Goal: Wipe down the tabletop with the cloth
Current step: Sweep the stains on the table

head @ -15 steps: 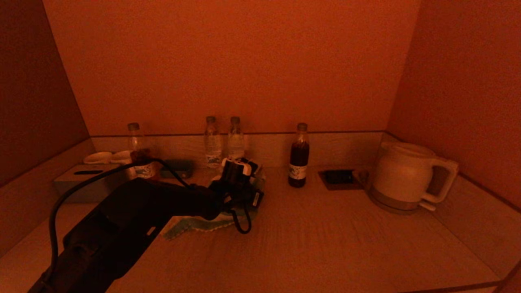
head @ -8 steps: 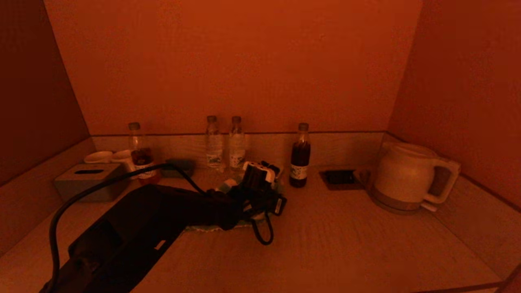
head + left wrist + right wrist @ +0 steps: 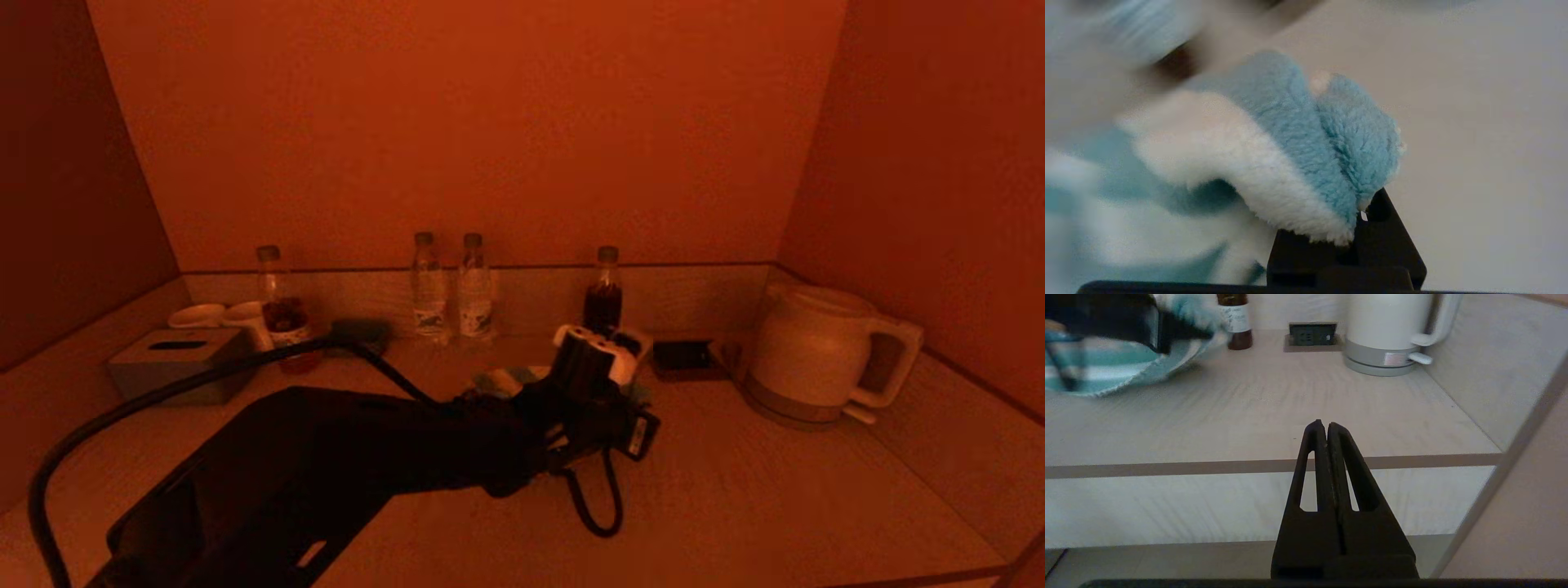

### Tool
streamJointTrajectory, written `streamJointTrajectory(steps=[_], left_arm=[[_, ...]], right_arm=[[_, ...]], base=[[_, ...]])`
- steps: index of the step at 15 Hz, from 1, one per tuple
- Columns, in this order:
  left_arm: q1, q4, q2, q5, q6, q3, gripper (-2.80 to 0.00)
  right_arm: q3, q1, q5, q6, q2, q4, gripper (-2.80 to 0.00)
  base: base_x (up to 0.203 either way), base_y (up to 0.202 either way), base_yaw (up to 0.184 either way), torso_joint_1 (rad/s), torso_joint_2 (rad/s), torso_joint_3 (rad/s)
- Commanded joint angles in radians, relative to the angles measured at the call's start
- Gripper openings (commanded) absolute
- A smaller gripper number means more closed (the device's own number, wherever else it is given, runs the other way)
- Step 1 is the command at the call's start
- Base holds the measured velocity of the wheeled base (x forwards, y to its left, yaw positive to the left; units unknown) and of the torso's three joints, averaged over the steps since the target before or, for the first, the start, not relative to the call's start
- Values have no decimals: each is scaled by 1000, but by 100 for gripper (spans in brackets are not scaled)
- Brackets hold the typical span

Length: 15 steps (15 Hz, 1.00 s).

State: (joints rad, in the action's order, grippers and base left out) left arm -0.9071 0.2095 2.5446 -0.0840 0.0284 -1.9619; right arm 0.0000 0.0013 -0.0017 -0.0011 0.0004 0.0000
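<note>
Under the left gripper [image 3: 1355, 228], pinched tight between its closed fingers, a fold of the cloth [image 3: 1274, 163] bunches up while the rest trails behind it across the table [image 3: 735, 490]. That puts the work mid-lift: the cloth is coming up off the tabletop, with the gripper rising from the surface and the dark bottle [image 3: 602, 298] just beyond it. Ahead of the gripper, further along the same line, stand the recessed socket plate [image 3: 682, 355] and the kettle [image 3: 812, 355], so the next move calls for lifting the cloth off the wood and turning back before it reaches them, probably toward the left. Fluffy terry pile shows plainly, in broad blue-green and white stripes, soft and thick enough to drag rather than slide. Back at the table's near edge the right gripper [image 3: 1327, 428] hangs parked, its fingers pressed together on nothing.
</note>
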Motion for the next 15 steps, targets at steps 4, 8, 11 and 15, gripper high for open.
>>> streamJointTrajectory(steps=[4,8,11,15], left_arm=[[-18,-3,-130,-1,6,-2,-280],[55,-22,-165,-8,62,-2,-280],[69,-67,-196,-9,112,-2,-280],[92,-67,-190,-13,119,-2,-280]], right_arm=[[0,0,0,0,0,0,-280],[0,0,0,0,0,2,-280],[0,0,0,0,0,0,-280],[0,0,0,0,0,0,-280]], base=[[0,0,0,0,0,0],[0,0,0,0,0,0],[0,0,0,0,0,0],[0,0,0,0,0,0]])
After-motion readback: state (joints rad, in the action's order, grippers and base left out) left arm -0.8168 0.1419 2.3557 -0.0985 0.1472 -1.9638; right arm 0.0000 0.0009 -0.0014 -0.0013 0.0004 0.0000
